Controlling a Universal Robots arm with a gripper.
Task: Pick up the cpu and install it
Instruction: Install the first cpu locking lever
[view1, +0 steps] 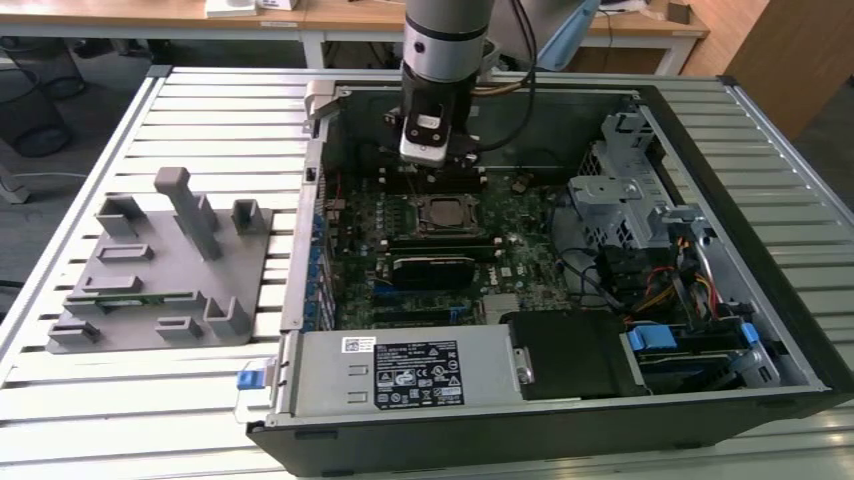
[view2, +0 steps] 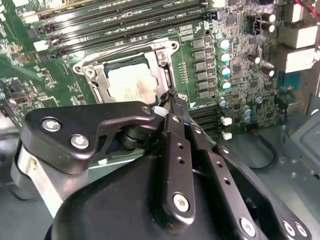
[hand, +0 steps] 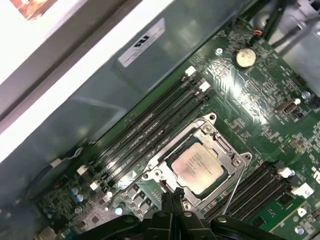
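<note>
Far to the exterior view's left of the socket (view1: 418, 214), outside the PC case (view1: 694, 110), a grey fixture (view1: 160, 270) sits on the slatted bench (view1: 200, 110). A green memory stick (view1: 127, 297) lies in one of its slots.

The arm (view1: 443, 50) comes straight down into the case, just behind the socket in that view. In the first wrist view the pincer (hand: 173, 199) has its fingers pressed together, clenched on nothing, w/ the tips by the socket's edge. Can't tell if they touch the frame.

The cpu (view1: 447, 213) lies flat inside the socket, silver lid up. In the first wrist view the cpu (hand: 200, 167) sits square w/ the metal frame around it. A thin wire lever (hand: 234, 187) runs along one side of the socket. Black memory slots (hand: 150, 130) run in rows right next to the socket.

To the exterior view's right of the socket are a metal drive cage (view1: 621, 190), then a coloured cable bundle (view1: 667, 290). Nearer the camera than the socket are a labelled silver box (view1: 400, 375) & a black box (view1: 574, 355), side by side.
</note>
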